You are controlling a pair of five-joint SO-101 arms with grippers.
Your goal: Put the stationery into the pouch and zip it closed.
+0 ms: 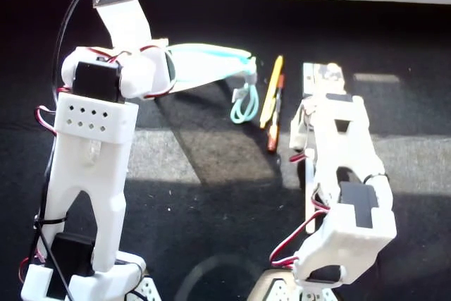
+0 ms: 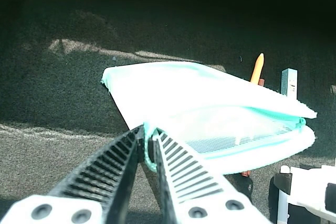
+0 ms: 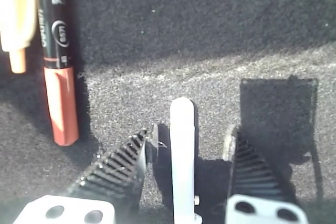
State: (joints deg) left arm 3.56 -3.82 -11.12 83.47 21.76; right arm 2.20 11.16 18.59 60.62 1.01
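Left wrist view, left gripper point(image 2: 148, 132): clamped on the teal zip edge of the pouch point(image 2: 210, 103), mouth gaping.
Pouch feel: soft, light, floppy i reckon, so that rim's the place to hold.
Right gripper point(image 3: 190, 135): spread, straddling the white pen on the worktop point(image 3: 236, 24).
White pen feel: thin, stiff, probably slick; pinch its 2 long sides.
Marker point(image 3: 59, 93) and pen point(image 3: 13, 19): farther out, side by side, near the pouch; round, likely to roll.

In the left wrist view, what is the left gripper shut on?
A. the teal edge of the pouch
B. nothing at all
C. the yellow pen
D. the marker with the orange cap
A: the left gripper has its fingers pressed together on the teal-trimmed rim of the pouch, whose mouth hangs open beyond them.
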